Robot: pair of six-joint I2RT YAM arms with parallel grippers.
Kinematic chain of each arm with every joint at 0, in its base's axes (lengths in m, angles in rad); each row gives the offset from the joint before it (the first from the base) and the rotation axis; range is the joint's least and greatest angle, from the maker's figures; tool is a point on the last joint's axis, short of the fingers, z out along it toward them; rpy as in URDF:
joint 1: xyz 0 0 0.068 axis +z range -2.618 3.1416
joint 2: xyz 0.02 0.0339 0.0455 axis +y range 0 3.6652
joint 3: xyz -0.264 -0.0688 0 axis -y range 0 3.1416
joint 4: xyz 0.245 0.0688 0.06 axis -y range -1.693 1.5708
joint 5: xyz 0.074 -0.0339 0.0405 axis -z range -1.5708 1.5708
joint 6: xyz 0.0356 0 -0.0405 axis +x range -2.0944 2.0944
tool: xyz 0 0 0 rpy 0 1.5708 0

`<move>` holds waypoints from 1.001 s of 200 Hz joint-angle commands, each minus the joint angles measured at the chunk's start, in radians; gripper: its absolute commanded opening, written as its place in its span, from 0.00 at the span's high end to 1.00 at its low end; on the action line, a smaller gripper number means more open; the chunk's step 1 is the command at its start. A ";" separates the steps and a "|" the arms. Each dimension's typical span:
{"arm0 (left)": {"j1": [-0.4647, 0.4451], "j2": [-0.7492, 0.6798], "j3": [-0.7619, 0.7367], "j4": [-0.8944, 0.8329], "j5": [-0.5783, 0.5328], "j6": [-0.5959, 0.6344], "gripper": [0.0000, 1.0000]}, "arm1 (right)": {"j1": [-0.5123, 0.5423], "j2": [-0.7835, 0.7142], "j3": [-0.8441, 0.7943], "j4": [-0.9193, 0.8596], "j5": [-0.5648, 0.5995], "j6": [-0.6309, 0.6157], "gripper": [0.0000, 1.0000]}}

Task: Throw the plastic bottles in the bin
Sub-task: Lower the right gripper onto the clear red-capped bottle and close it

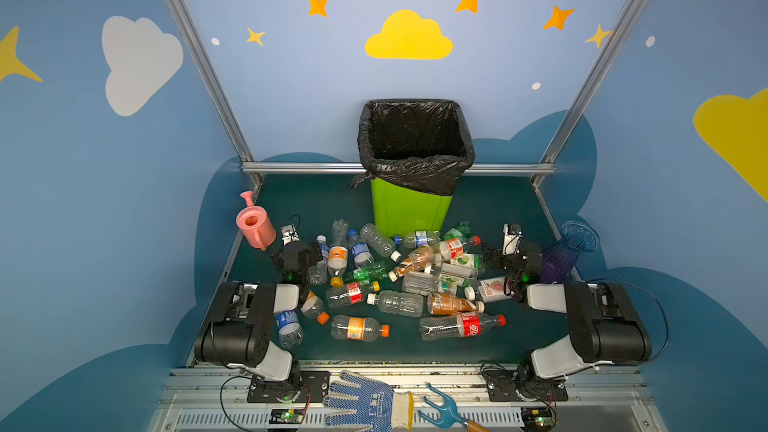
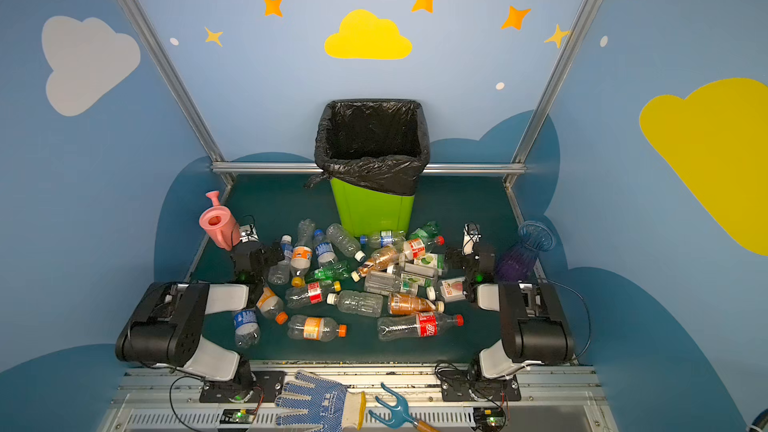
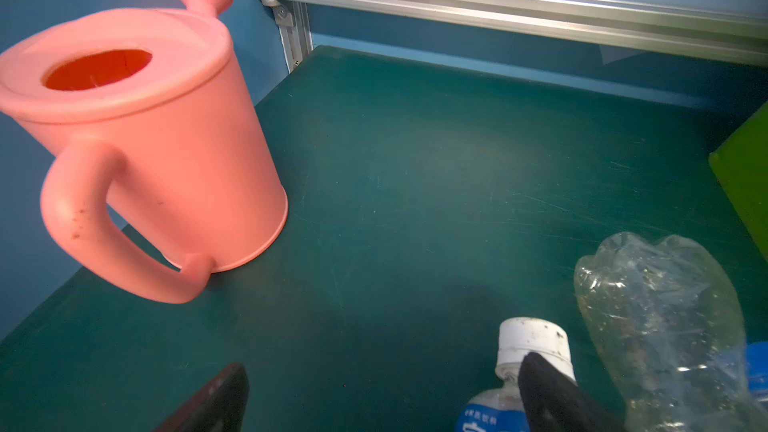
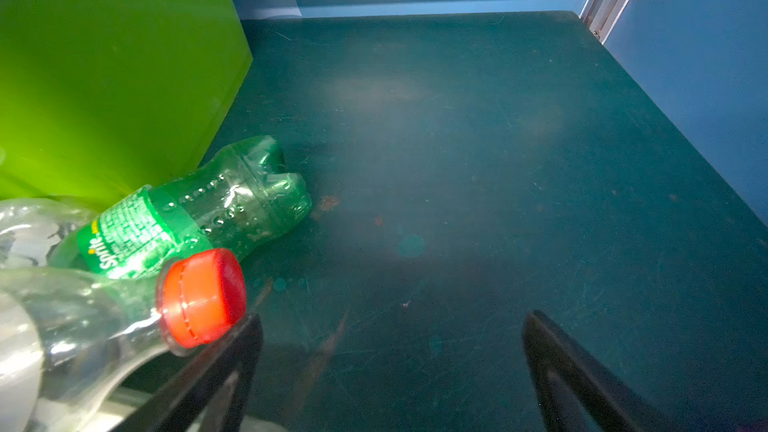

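Clearly, with both the left gripper (image 3: 382, 367) and right gripper (image 4: 392, 317) spread wide and empty beside the bottles (image 1: 399, 303) heaped in front of the bin (image 1: 409, 209), a careless pinch could squirt 1 slick bottle away or drag its neighbours.

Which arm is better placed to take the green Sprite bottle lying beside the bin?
The right arm. The Sprite bottle lies just ahead of the right gripper, whose fingers are open and empty. The left gripper is across the other bottles, near the pink watering can.
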 commanded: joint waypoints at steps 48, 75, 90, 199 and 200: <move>0.004 -0.009 0.005 -0.005 0.008 0.004 0.00 | 0.001 -0.016 0.015 -0.011 0.002 -0.001 0.02; 0.005 -0.009 0.005 -0.005 0.008 0.005 0.00 | -0.001 -0.016 0.015 -0.011 0.000 0.000 0.02; 0.006 -0.009 0.005 -0.005 0.007 0.004 0.00 | 0.000 -0.017 0.015 -0.011 -0.002 -0.001 0.02; 0.006 -0.011 0.002 -0.003 0.009 0.004 0.00 | 0.000 -0.019 0.009 -0.007 -0.002 0.000 0.02; 0.006 -0.011 0.002 -0.002 0.009 0.004 0.00 | 0.000 -0.019 0.010 -0.007 -0.002 0.000 0.02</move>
